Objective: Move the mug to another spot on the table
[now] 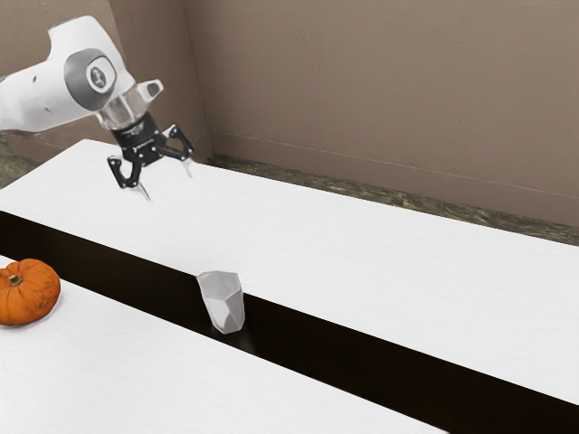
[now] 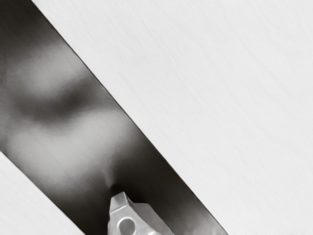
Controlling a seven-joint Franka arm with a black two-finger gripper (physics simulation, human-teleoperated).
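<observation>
Tool [image 1: 167,182] open, poised above the white table [image 1: 380,262]. Grey mug [image 1: 223,301] upright on the dark strip, well apart.

you get even, bright light; white worktop [image 1: 362,253] near glare, dark strip [image 2: 63,122] carries cloudy reflections, mug [image 1: 223,300] casts faint shadow.

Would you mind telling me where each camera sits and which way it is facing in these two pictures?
Exterior view: beside the arm and above table height, looking down across the white table; the arm's end and the open gripper show at upper left, hanging clear of the mug and pumpkin.
Wrist view: on the hand, looking down at the table's dark strip.
Shared: the mug standing on that dark strip, with the white table alongside.
</observation>
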